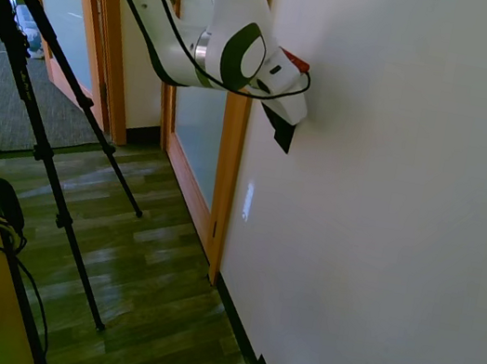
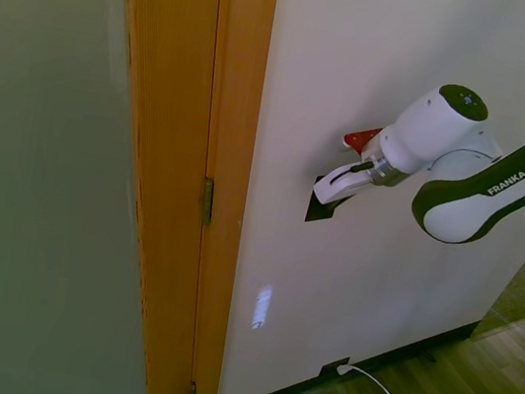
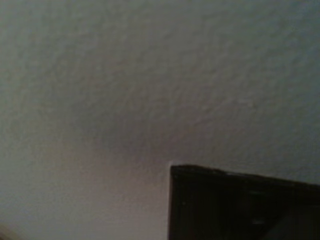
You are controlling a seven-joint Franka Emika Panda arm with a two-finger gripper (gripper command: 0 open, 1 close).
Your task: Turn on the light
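**Pressed close to the switch**

White wall (image 1: 388, 217) beside wooden door frame (image 2: 199, 187). End effector (image 2: 336, 184) against black switch (image 2: 321, 206), mostly covering it; finger state impossible to tell. Risk: sliding off the plate from an off-centre push.

First exterior view looks along the wall (image 1: 388, 217) from the arm's side, wide. Second exterior view faces it from beyond the tool (image 2: 329, 190), opposite side. Both share the switch (image 1: 284, 136). Wrist view sits very close, blurred.
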